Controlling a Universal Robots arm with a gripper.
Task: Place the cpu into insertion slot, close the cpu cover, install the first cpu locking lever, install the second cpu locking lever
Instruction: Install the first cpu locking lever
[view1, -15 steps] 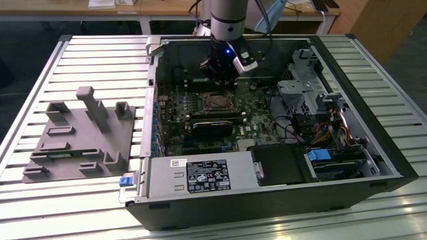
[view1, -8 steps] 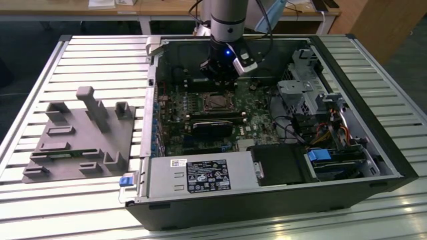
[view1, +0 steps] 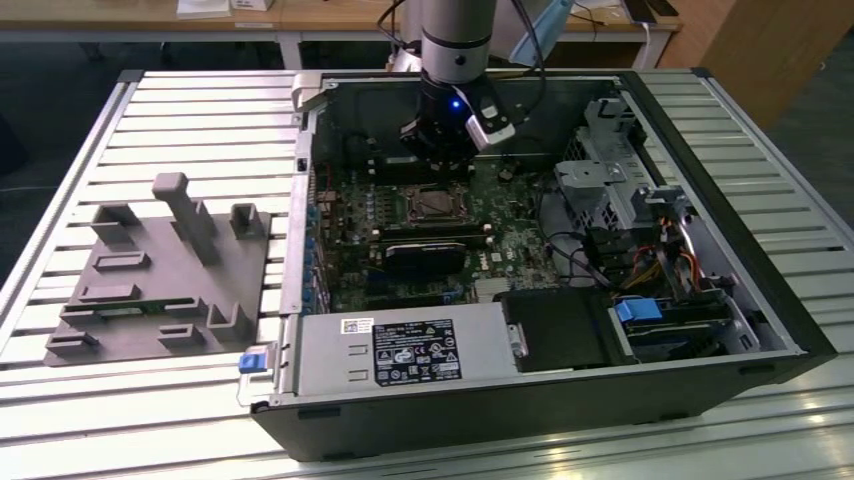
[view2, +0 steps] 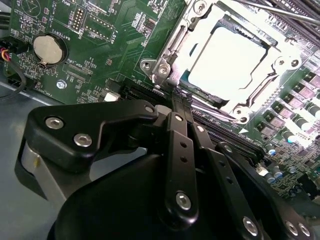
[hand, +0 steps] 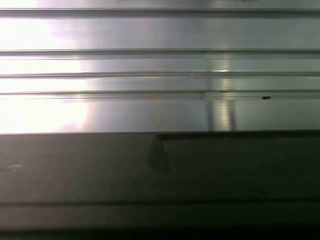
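Note:
The cpu lies flat in the insertion slot, its silver-grey top showing through the window of the cpu cover, which is folded down over it. A thin metal lever rod runs along the socket's far side. My gripper is shut, its black fingers pressed together with the tips at the socket's near corner, by the cover's rim. I cannot tell whether they touch anything there. In the exterior view the gripper hangs inside the open computer case, just behind the socket.
A grey fixture tray sits on the slatted table at the exterior view's left. Inside the case are a black heatsink block, the power supply and a drive cage. A coin battery sits on the board.

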